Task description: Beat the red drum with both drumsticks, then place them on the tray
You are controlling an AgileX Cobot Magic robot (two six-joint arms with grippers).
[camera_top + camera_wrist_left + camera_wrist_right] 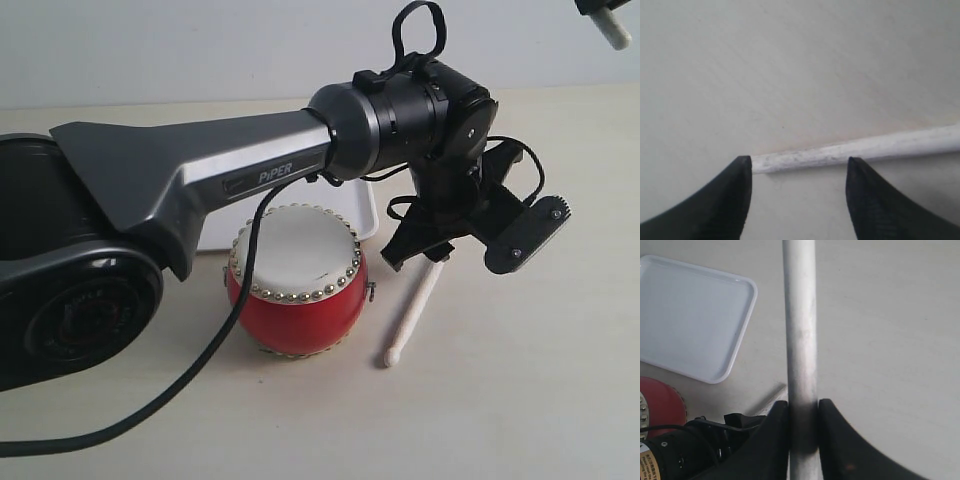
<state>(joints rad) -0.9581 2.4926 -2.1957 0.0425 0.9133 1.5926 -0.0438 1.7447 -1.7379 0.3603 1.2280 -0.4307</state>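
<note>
My left hand (799,164) is about half open. Its two fingers (725,200) straddle the butt end of a drumstick (865,148) lying flat on the counter (520,400). In the exterior view the stick is just right of the red drum (300,305), its rounded tip toward the camera. Nothing is pinched yet. My right hand (803,407) is clamped on the other drumstick (800,315), held up off the counter. The tray (690,315) sits behind the drum, bare where I can see it.

I judge these sticks light, stiff and smooth: round bare wood that could roll away or swivel between my fingers. I would close across the shaft a little in from the butt, not on the very end. That leaves the long tipped part free to swing at the drum skin. A firm squeeze should not hurt it.
</note>
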